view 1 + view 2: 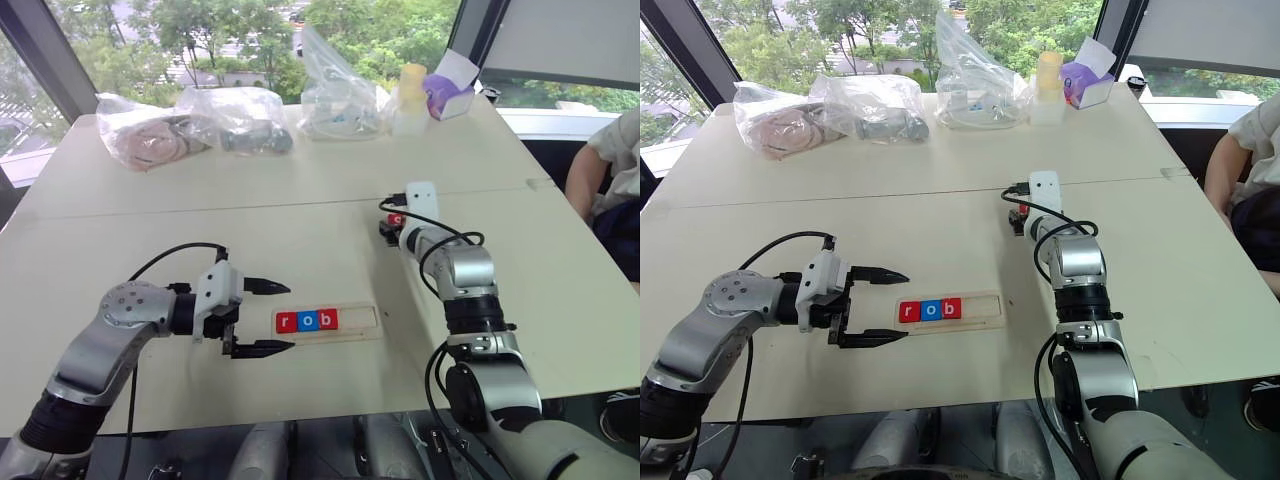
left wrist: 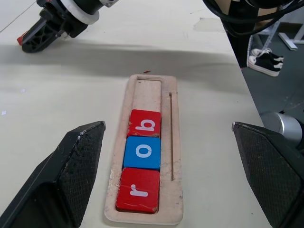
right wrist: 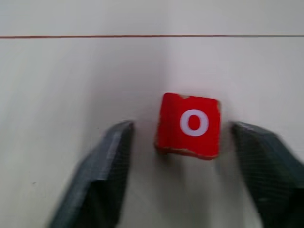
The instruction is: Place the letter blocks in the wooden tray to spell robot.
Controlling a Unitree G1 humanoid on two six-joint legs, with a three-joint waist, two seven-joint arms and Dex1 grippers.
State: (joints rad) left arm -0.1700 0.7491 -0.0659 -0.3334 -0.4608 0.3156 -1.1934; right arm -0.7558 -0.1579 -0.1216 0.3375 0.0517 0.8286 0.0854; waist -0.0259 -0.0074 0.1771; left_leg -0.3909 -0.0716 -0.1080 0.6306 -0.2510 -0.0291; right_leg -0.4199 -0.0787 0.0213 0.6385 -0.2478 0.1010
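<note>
While head views hide it, right hand (image 3: 183, 156) straddles red o block (image 3: 189, 124)

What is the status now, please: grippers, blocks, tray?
Left gripper open, beside the wooden tray. Right gripper astride the red o block, not clamped. Tray holds r, o, b. Path clear.
</note>
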